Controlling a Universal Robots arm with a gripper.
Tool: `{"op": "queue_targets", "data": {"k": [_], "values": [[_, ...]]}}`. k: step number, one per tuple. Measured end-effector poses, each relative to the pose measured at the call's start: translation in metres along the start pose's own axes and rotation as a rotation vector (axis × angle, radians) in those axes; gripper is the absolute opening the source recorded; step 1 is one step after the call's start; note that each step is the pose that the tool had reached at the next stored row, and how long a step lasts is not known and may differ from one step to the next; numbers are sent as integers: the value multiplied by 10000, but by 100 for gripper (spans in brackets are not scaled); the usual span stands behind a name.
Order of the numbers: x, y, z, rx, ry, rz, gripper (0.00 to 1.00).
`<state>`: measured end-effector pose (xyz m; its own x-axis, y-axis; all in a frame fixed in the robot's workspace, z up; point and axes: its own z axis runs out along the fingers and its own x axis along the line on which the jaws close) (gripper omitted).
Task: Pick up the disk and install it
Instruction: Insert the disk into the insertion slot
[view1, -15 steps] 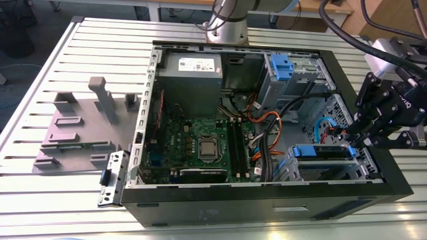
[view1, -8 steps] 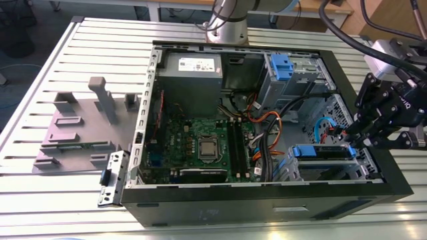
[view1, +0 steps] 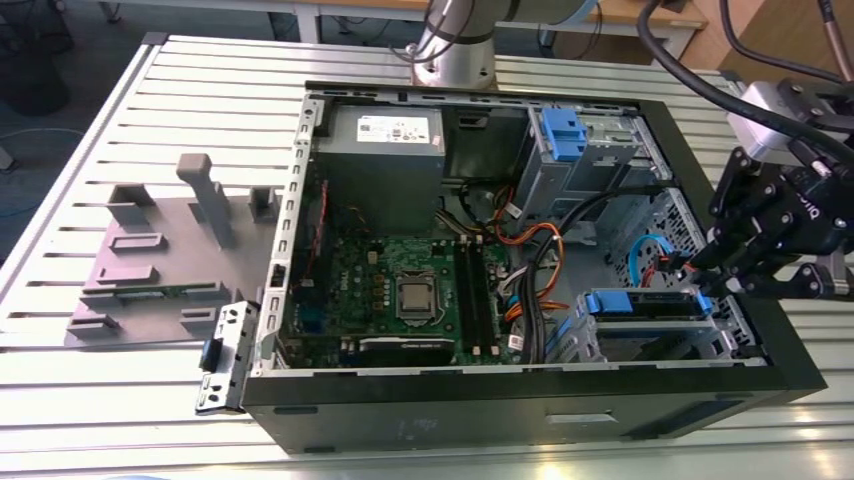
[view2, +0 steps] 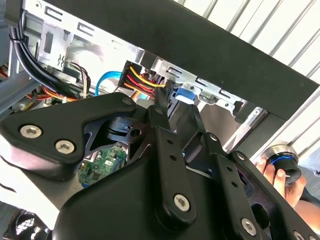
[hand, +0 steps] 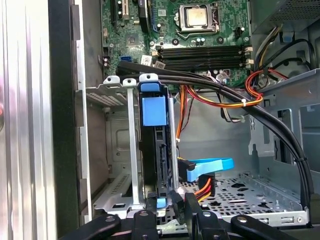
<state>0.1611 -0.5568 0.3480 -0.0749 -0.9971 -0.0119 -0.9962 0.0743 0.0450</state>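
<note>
**Entry 1, disk** (hand: 159, 150): stands on edge in 1 slot of the drive cage (hand: 112, 95), at the corner of the case (view1: 534, 400). Its blue carrier shows at the far end.

**Entry 2, gripper** (hand: 163, 204): at the disk's near end, in line with the slot. In the exterior view, the gripper (view1: 694, 278) hangs over the cage (view1: 607, 340) beside the disk (view1: 647, 303). Jaws: I cannot tell whether they clamp the disk or only sit against it.

**Entry 3, step in hand (my judgement)**: seating the disk.
- I would keep it parallel to the cage rails and press slowly, straight along the slot.
- I would mind the blue cable (hand: 210, 165) and the orange leads (hand: 205, 187) just beside the near end, so neither gets pinched.

**Entry 4, not made out**:
- The disk's label face.
- How deep the disk sits.
- Whether the carrier has latched.
- In the second wrist view, a hand (view2: 274, 175) outside the case holds 1 round dark object I cannot identify.
</note>
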Motion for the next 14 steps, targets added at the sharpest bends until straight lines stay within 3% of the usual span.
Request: {"op": "queue_targets", "data": {"k": [14], "values": [[-34,-22,47,5,63,3,36]]}}
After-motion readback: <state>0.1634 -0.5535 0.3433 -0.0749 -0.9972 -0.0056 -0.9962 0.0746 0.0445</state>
